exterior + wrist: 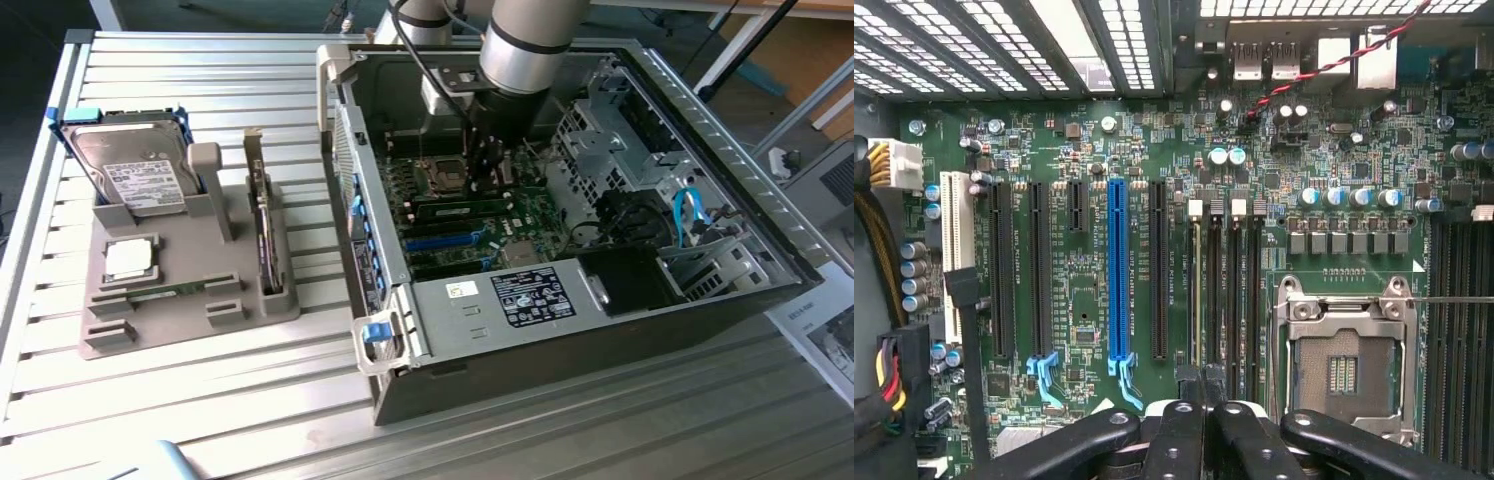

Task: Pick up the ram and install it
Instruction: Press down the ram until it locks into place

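The ram [461, 205] is a long, narrow green stick with a row of small dark chips on its flat side. In the exterior view it stands on its edge in the group of memory slots on the motherboard [521, 225], inside the open computer case [747, 270], just beside the processor socket [441, 175].

The arm [527, 40] comes down from above into the case, almost vertical. Its grey round body ends in a black wrist, and the gripper [489, 180] points straight down on the board. The two fingers are pressed together, and their tips are at the upper edge of the ram. They do not pinch the stick.

In the wrist view the black metal fingers [1179, 430] with small screws meet in the middle, over the long dark slots [1234, 280] with white clips. Beside them is the square silver frame of the empty socket [1344, 350], and a bright blue slot [1117, 270] lies further along the green board.

The case is dark metal and lies on its side on a table [200, 400] of ribbed aluminium profiles. At the exterior view's left, a grey plastic tray [107, 335] holds a silver hard drive [134, 170] with a white label and a square silver processor [130, 258].
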Robot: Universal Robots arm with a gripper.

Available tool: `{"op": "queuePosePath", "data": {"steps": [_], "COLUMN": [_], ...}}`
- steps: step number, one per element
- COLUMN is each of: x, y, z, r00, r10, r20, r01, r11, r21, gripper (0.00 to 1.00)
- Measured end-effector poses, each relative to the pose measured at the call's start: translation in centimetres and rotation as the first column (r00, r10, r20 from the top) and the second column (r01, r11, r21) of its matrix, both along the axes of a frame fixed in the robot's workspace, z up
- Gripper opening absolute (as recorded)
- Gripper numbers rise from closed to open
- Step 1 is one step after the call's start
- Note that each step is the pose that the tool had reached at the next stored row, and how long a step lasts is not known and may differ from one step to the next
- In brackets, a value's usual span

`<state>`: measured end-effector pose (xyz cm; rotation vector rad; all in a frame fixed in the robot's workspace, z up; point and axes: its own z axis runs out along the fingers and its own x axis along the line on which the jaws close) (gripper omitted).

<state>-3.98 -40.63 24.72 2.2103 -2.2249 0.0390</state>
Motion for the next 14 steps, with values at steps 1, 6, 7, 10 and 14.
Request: {"op": "queuePosePath", "data": {"steps": [1, 6, 7, 10, 14], "x": [0.0, -0.01, 0.0, -0.01, -0.01], "y": [0.0, 0.0, 0.0, 0.0, 0.0], "z": [0.0, -0.27, -0.45, -0.7, -0.72], "r00": [1.0, 1.0, 1.0, 1.0, 1.0], "r10": [0.0, 0.0, 0.0, 0.0, 0.0], "r20": [0.0, 0.0, 0.0, 0.0, 0.0], "r01": [0.0, 0.0, 0.0, 0.0, 0.0], "r11": [1.0, 1.0, 1.0, 1.0, 1.0], "r21": [0.0, -0.0001, 0.0, 0.0, 0.0], "gripper": [0.11, 0.11, 0.11, 0.11, 0.11]}}
